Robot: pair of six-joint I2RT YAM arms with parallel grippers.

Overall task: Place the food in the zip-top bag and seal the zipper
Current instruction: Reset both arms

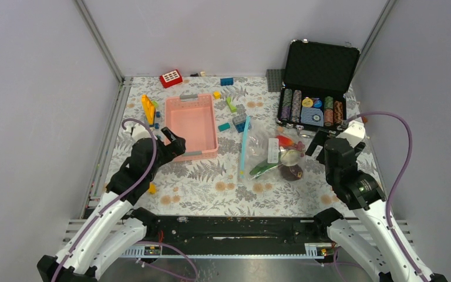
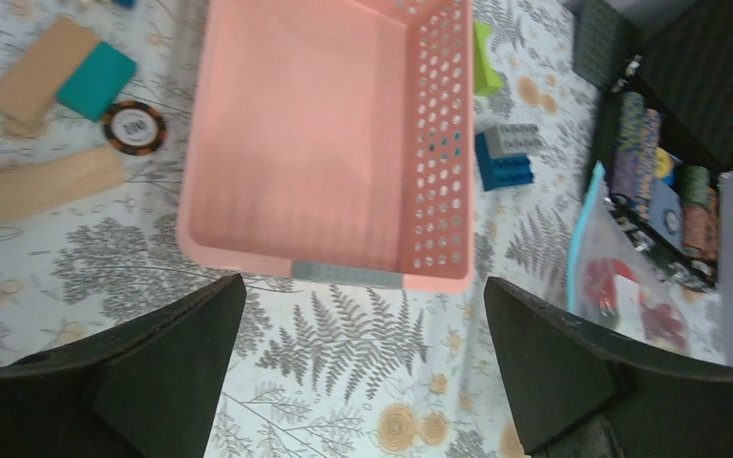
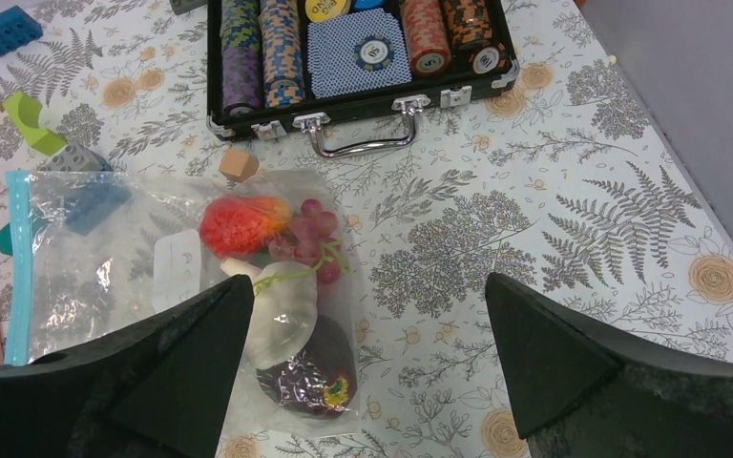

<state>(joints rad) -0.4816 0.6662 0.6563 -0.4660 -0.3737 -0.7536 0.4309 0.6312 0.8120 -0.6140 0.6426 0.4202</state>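
The clear zip-top bag (image 1: 264,150) lies flat on the floral cloth between the two arms. Its light-blue zipper (image 1: 244,144) runs along the left edge. Inside it in the right wrist view lie the food pieces: a red piece (image 3: 239,224), a grape bunch (image 3: 307,234), a white piece (image 3: 282,305) and a maroon round fruit (image 3: 310,367). Green pods (image 1: 263,169) show at the bag's near edge. My right gripper (image 3: 367,281) hovers open, right of the bag's food end. My left gripper (image 2: 363,281) is open above the cloth by the pink basket's near edge, with the bag (image 2: 620,277) off to its right.
A pink slotted basket (image 1: 191,123) stands left of the bag. An open black case of poker chips (image 1: 314,88) sits at the back right. Building blocks (image 1: 148,108) lie scattered around the basket, a loose chip (image 2: 134,127) to its left, and a small wooden cube (image 3: 239,164) near the case.
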